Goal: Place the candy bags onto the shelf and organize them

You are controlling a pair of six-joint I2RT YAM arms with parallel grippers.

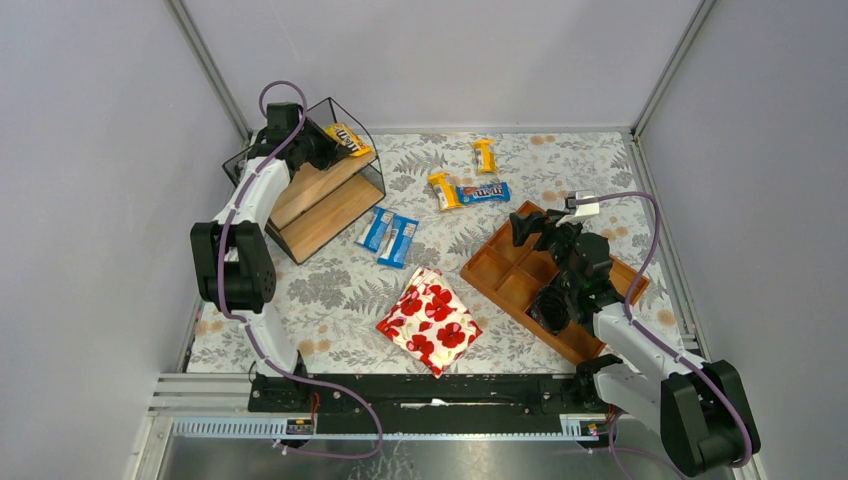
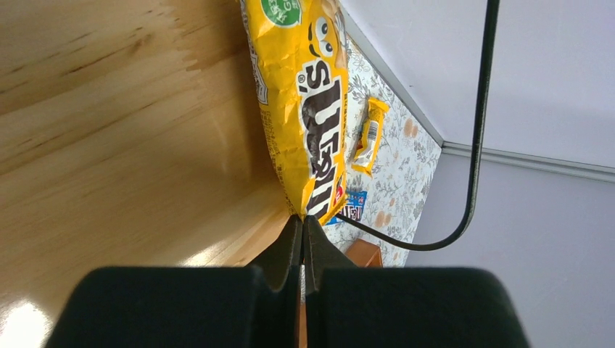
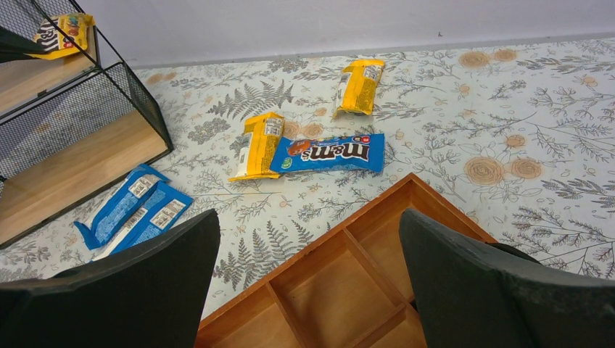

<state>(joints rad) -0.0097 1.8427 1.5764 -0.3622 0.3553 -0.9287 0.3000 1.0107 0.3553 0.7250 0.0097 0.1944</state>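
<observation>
My left gripper [image 1: 320,143] is shut on the end of a yellow candy bag [image 1: 348,138] and holds it over the upper wooden board of the black wire shelf [image 1: 330,205]. In the left wrist view the fingertips [image 2: 302,221] pinch the bag's [image 2: 308,109] lower edge. On the table lie two yellow bags [image 1: 484,155] [image 1: 443,190], a blue bag [image 1: 484,192] and two blue bags side by side [image 1: 388,235]. My right gripper [image 1: 527,225] is open and empty above the wooden tray, and shows in its own view [image 3: 308,217].
A reddish-brown compartment tray [image 1: 510,275] sits at the right, under my right gripper [image 3: 348,283]. A white pouch with red poppies [image 1: 428,320] lies at the near centre. Grey walls close in the floral table on three sides.
</observation>
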